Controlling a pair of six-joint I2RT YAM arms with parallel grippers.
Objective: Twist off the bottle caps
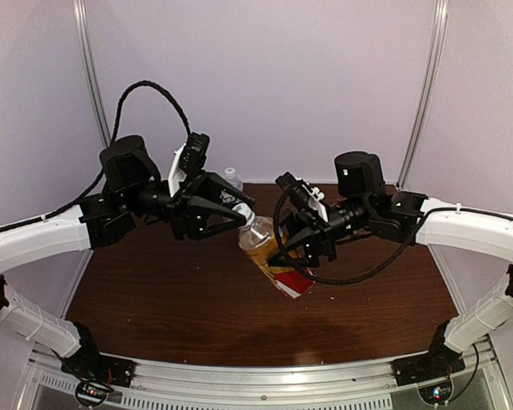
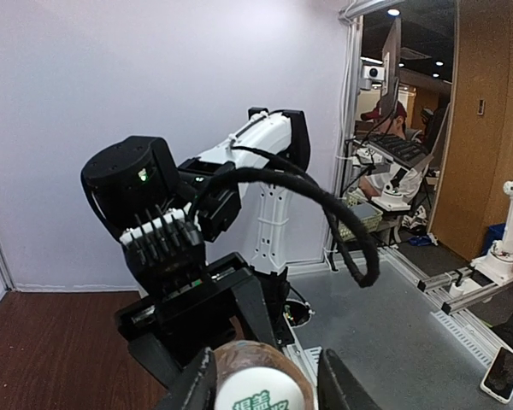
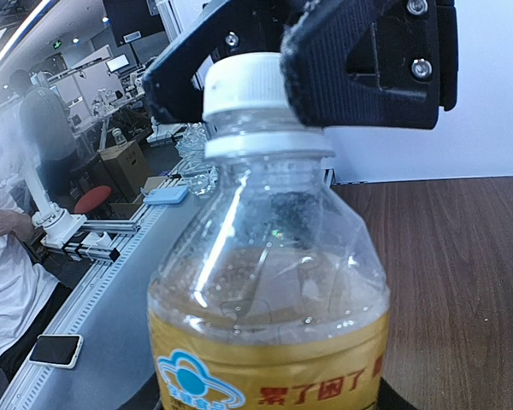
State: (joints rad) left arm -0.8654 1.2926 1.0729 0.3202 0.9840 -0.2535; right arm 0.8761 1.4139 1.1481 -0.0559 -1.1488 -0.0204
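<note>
1. The left gripper [image 1: 244, 220] is narrowed onto the white cap [image 3: 255, 85], one finger on each side. The cap stands up off the neck ring, so it is already partly loosened.
2. The right gripper [image 1: 297, 249] is clamped round the body of the amber bottle [image 3: 269, 282]. It holds the bottle tilted above the middle of the table [image 1: 154, 290], neck pointing left and far.
3. Likely failures:
   - The fingers could skid round the ribbed cap if the pinch is shallow.
   - The soft body could turn inside the right gripper instead of the thread giving.
   - Because the bottle is tilted, squeezing it could spill liquid once the cap is free.
4. The black cable [image 1: 350, 275] loops just beneath the right gripper, near the bottle's base, and wrist rotation might snag it.
5. The clear bottle [image 1: 232, 178] stands upright at the far edge, behind the left gripper and apart from it, so it is not obstructing.
</note>
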